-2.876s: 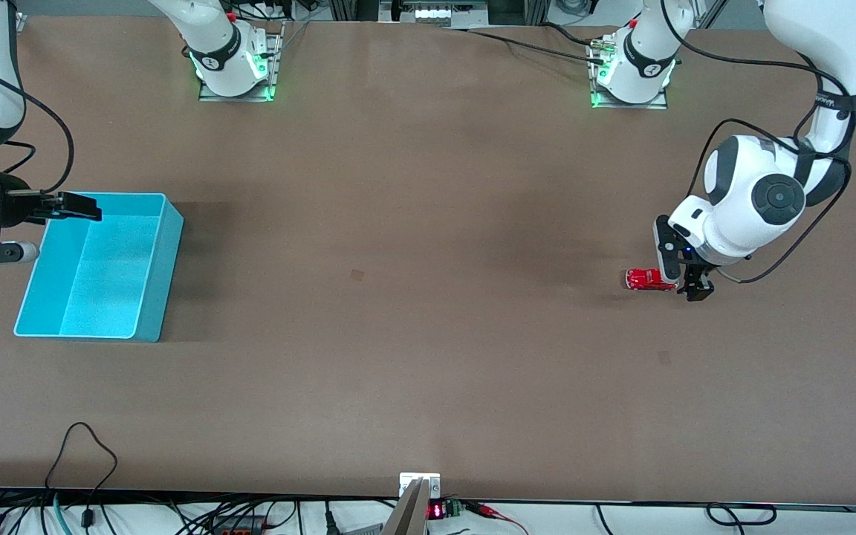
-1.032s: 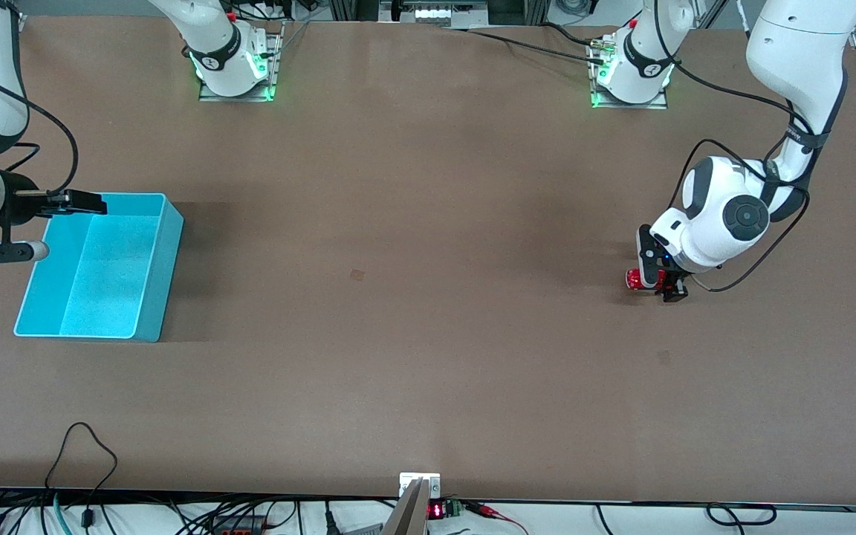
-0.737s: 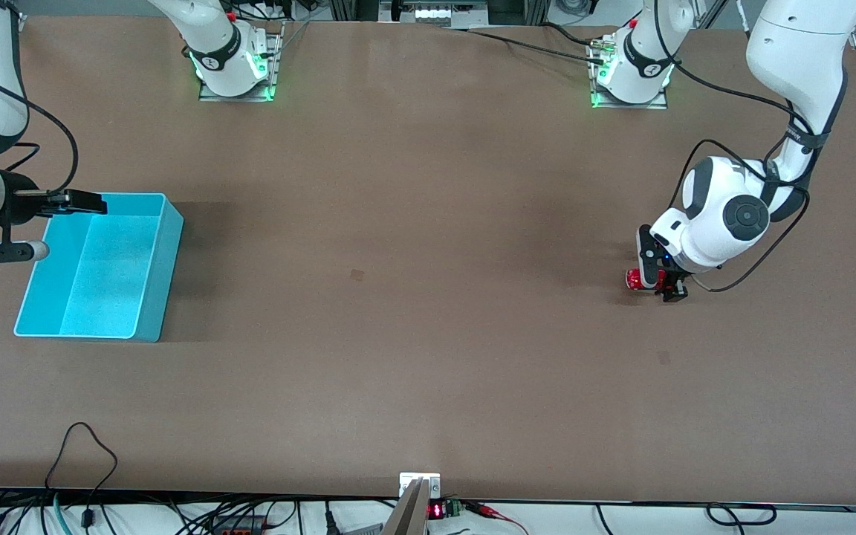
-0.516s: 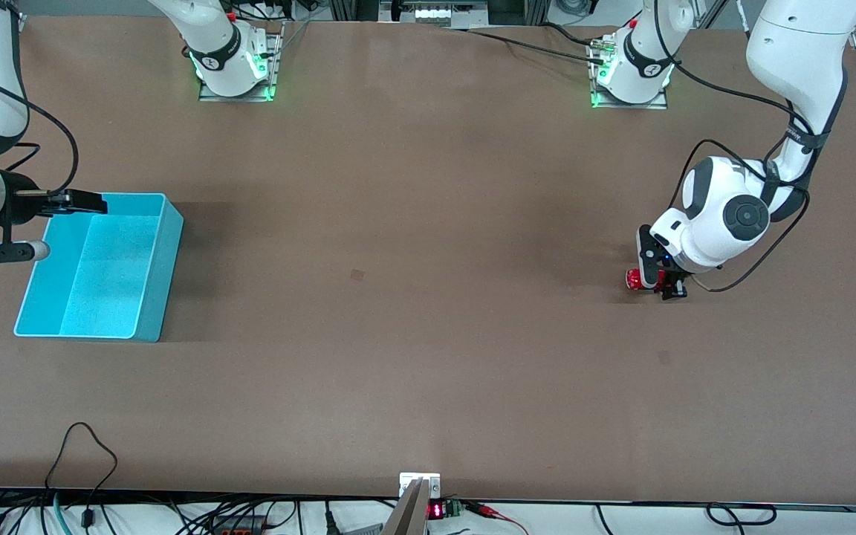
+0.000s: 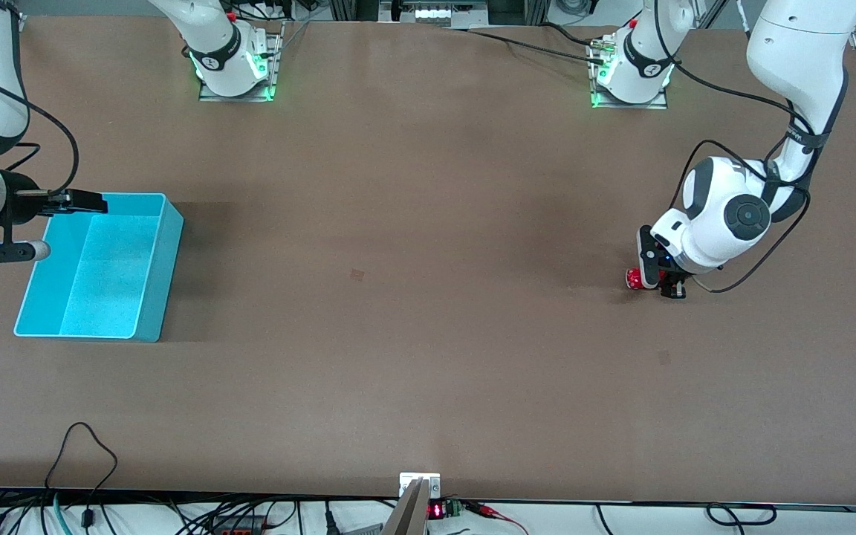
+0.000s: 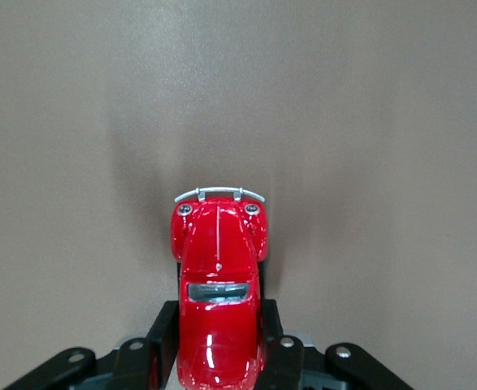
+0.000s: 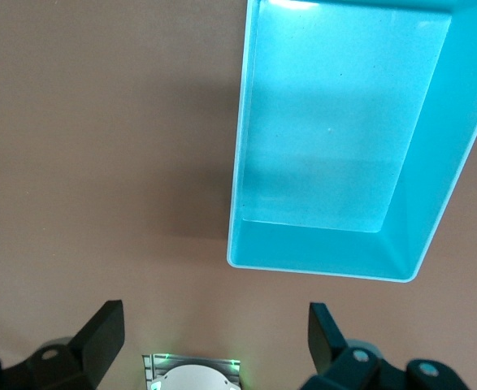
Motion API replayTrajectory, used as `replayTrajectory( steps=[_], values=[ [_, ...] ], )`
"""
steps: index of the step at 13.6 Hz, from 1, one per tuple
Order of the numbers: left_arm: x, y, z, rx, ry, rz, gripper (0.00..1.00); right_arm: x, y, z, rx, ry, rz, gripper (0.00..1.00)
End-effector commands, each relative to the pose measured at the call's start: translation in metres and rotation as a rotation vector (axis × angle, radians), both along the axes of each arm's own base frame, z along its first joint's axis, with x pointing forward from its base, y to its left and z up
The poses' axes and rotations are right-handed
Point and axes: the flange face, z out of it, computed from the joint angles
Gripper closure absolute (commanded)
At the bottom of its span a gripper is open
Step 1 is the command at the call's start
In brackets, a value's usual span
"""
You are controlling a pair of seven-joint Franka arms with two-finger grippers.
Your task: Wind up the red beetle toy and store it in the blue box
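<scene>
The red beetle toy (image 6: 218,292) sits on the brown table at the left arm's end, a glossy red car with a silver bumper and a dark window. My left gripper (image 6: 218,351) is shut on the red beetle toy, one black finger pressed against each side of its body. In the front view only the car's rounded end (image 5: 632,279) pokes out from under the left gripper (image 5: 658,282). The blue box (image 5: 97,265) stands with nothing in it at the right arm's end. My right gripper (image 7: 215,341) hangs open in the air just off the blue box (image 7: 344,138).
Both arm bases (image 5: 231,63) (image 5: 630,70) are bolted on plates along the table's edge farthest from the front camera. Cables (image 5: 82,453) trail over the edge nearest the front camera. A wide stretch of brown tabletop (image 5: 398,260) lies between the toy and the box.
The left gripper came down over the red car and its fingers closed on the car's sides. The right arm has held its place beside the box.
</scene>
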Motion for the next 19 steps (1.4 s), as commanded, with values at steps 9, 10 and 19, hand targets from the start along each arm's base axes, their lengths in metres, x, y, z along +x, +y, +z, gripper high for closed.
replayTrajectory(
  steps=[9, 10, 19],
  values=[
    [0.001, 0.006, 0.002, 0.003, 0.0, -0.063, 0.64, -0.002, 0.0, 0.001, 0.002, 0.008, -0.007, 0.0],
    [0.003, 0.007, 0.002, 0.002, 0.0, -0.101, 0.64, -0.002, 0.0, 0.001, 0.002, 0.008, -0.007, 0.0],
    [-0.007, 0.133, -0.015, -0.014, 0.03, -0.094, 0.64, -0.002, 0.0, 0.0, 0.002, 0.01, -0.007, 0.0]
  ],
)
